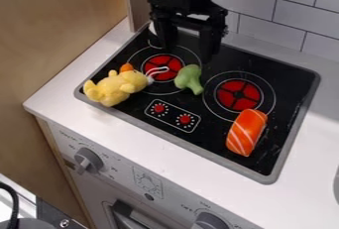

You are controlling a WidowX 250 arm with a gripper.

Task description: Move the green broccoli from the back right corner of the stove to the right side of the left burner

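Hung with the black gripper's [190, 47] jaws spread wide and released above the rear of the flat, glossy stovetop [285, 77], nearest the smooth green toy broccoli [188, 77]. Shared that surface with a fuzzy yellow plush toy [119, 87] beside pale wire-like loops [155, 71], and a rounded, white-striped orange salmon piece [247, 132] overlapping a burner ring [213, 97].

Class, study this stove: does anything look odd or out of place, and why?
Yes: the yellow stuffed toy lies on the stove, near its left corner, an odd spot for a plush. The broccoli and salmon lie there too, without a pan.
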